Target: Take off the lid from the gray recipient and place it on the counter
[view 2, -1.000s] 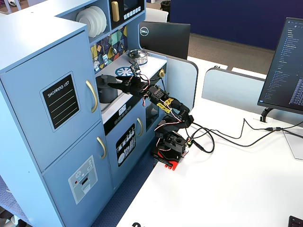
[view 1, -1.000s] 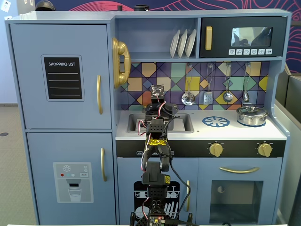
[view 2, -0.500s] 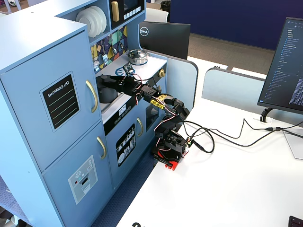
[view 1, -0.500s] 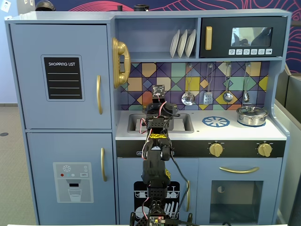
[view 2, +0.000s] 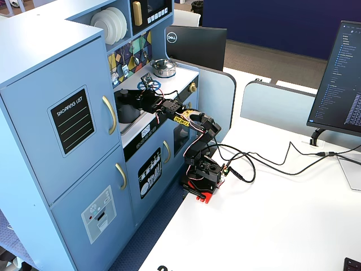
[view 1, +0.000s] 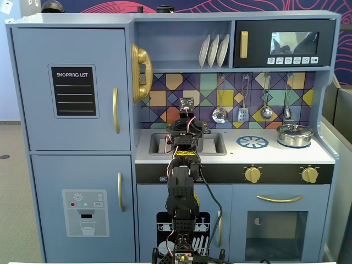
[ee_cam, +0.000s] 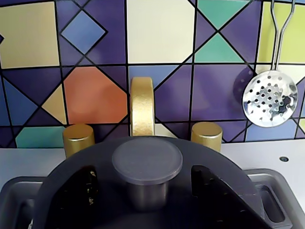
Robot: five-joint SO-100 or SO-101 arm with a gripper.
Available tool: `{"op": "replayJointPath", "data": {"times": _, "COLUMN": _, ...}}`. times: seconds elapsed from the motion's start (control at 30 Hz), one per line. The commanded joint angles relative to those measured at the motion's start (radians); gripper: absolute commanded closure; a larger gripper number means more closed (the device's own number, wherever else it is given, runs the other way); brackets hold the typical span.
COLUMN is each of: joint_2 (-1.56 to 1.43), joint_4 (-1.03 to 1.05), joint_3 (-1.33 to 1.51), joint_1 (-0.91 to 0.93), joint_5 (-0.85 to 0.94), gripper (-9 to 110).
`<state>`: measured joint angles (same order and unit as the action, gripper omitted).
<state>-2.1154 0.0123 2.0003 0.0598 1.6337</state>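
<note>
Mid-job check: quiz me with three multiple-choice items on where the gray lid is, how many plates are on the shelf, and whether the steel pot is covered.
1. In the wrist view, the lid sits:
A. on the blue burner ring
B. in front of the gold faucet, over the sink
C. on the microwave

2. The white plates on the upper shelf number:
A. two
B. three
C. five

3. The shiny steel pot is:
A. covered by its own lid
B. open and empty
C. tipped on its side

Answers:
1 B: the faucet and both gold taps rise right behind the knob, with the sink's rim at either side.
2 B: three stand on edge side by side.
3 A: it stands upright at the right end of the worktop with a knobbed lid on top.
</note>
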Motion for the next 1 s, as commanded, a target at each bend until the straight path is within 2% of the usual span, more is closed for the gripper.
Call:
{"op": "replayJointPath", "data": {"times": 0.0, "joint_2": 0.011, "joint_4": -0.040, "joint_3": -0.080, "joint_1": -0.003, "joint_5": -0.021, "gripper": 85}}
{"op": "replayJointPath", "data": {"times": 0.13, "joint_2": 0.021, "joint_4": -0.054, "joint_3": -0.080, "joint_1": -0.005, "joint_5": -0.035, "gripper": 86}}
{"op": "replayJointPath", "data": {"times": 0.23, "joint_2": 0.021, "joint_4": -0.051, "joint_3": -0.077, "joint_1": -0.011, "joint_5": -0.011, "gripper": 98}}
{"op": "replayJointPath", "data": {"times": 0.3, "joint_2": 0.017, "joint_4": -0.054, "joint_3": -0.077, "joint_1": -0.018, "joint_5": -0.014, "gripper": 101}}
{"op": "replayJointPath", "data": {"times": 0.77, "joint_2": -0.021, "joint_4": -0.035, "joint_3": -0.199, "joint_1": 0.003, "joint_5": 0.048, "gripper": 101}}
{"op": "replayJointPath", "data": {"times": 0.97, "joint_2": -0.092, "joint_4": 0.058, "joint_3": -0.233, "joint_1": 0.103, "joint_5": 0.041, "gripper": 101}}
